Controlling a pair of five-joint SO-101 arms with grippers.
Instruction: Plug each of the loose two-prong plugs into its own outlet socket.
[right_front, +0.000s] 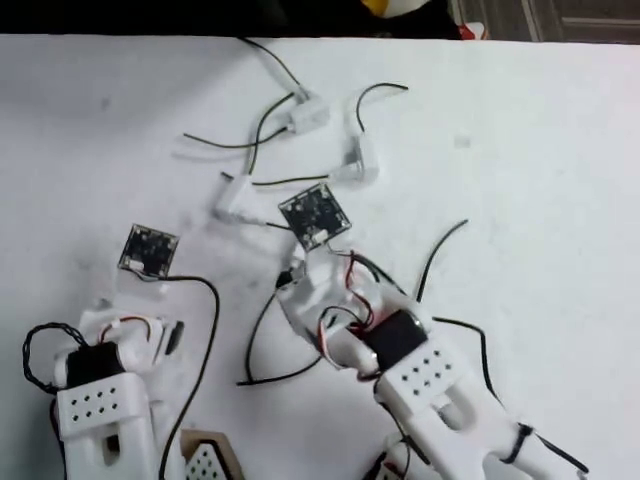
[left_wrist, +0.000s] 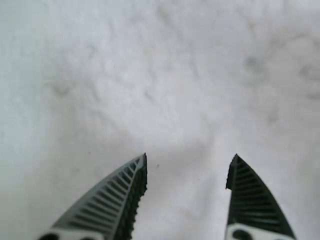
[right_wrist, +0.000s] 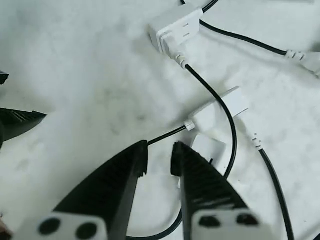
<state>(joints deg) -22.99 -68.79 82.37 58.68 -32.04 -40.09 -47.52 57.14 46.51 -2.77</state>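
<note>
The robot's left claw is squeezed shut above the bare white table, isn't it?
Not quite. The left gripper is open, with its two fingers well apart, not squeezed shut. The rest is right: it is above the bare white table. The left wrist view shows this.

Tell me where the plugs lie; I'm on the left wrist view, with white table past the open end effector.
Observer: Several white connector pieces lie mid-table, ahead and to the right of your left end effector.
Operator: Give me what's closest to that arm.
Observer: A small dark circuit board lies just ahead of it in the high view.
Operator: Place the right arm.
Observer: The right end effector sits with its fingers narrowly apart, just short of a white plug; a white socket, slots up, lies beyond.
</note>
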